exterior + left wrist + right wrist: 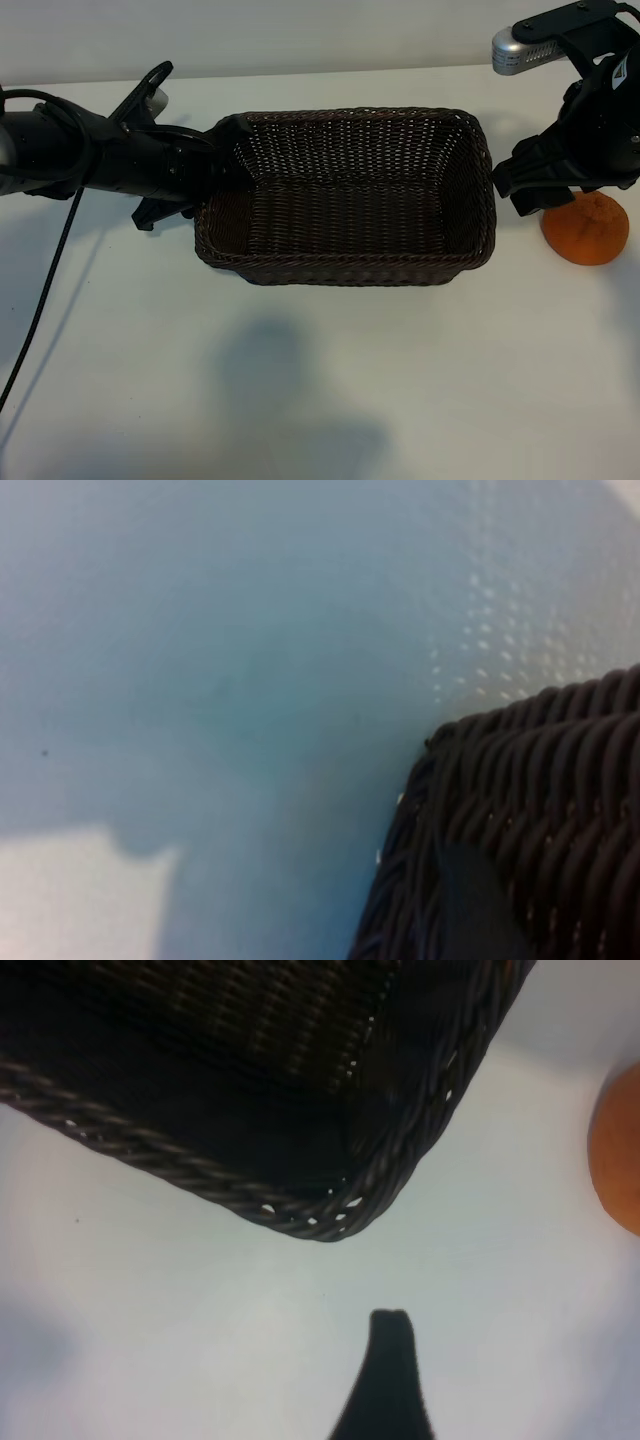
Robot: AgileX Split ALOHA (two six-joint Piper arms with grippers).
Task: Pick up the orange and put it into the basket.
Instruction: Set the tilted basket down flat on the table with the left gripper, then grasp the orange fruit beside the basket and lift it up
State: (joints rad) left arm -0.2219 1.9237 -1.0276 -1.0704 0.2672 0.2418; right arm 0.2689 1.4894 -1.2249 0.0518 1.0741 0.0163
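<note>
The dark brown wicker basket (345,262) stands mid-table, with nothing inside it. The orange (587,232) rests on the table just off the basket's right end, partly under my right arm. My left gripper (222,150) reaches in from the left and is shut on the basket's left rim. In the left wrist view one of its fingers (478,900) lies against the weave of the basket (540,770). My right gripper (522,190) hangs open and holds nothing, between the basket's right end and the orange. The right wrist view shows one finger (388,1380) over bare table, a basket (300,1215) corner, and the orange (618,1155) at the frame's edge.
White tabletop (320,400) stretches in front of the basket, crossed by soft arm shadows. A black cable (45,290) trails down from the left arm. A silver camera head (520,50) sits above the right arm.
</note>
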